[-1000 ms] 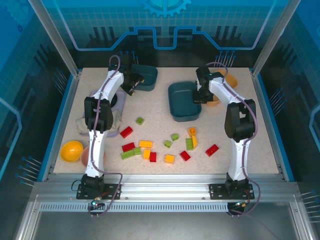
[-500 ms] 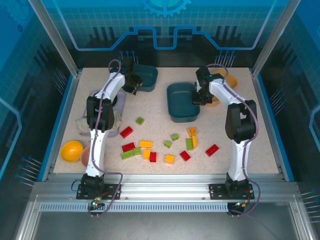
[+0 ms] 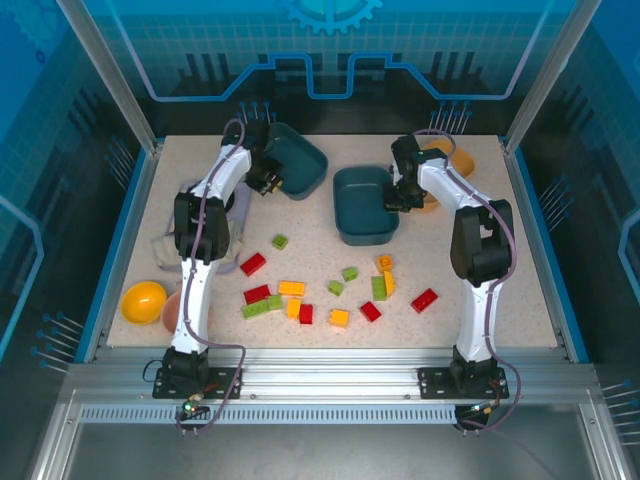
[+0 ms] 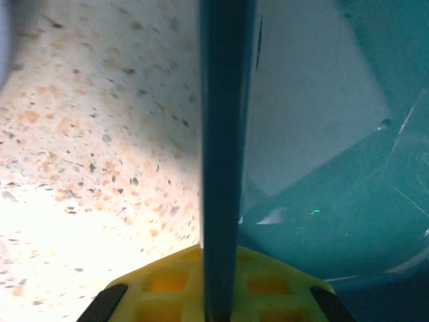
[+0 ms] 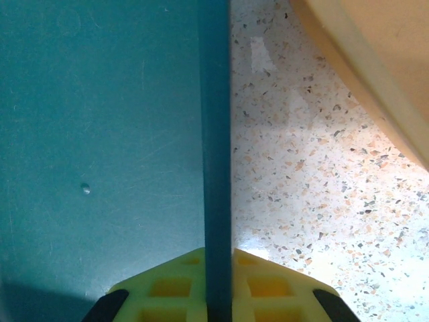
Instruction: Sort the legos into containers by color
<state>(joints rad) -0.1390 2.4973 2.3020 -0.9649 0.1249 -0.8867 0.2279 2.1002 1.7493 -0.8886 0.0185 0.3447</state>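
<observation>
Plastic looked light, stiff, slick, so we judged rim pinches right: left tool [image 3: 271, 181] clamped left teal tray [image 3: 302, 160], right tool [image 3: 398, 196] clamped middle teal tray [image 3: 362, 208].

Left tray [image 3: 300, 160] dark teal; middle tray [image 3: 362, 205] dark teal; third tray [image 3: 463, 160] orange; table [image 3: 500, 270] speckled beige.

A robotics lab cell: an aluminium-framed enclosure [image 3: 98, 75] with blue printed panels [image 3: 330, 45] surrounds a speckled worktop [image 3: 500, 280].

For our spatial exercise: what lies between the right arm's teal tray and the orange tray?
Bare speckled table separates the teal tray and the orange tray, as the right wrist view shows.
</observation>
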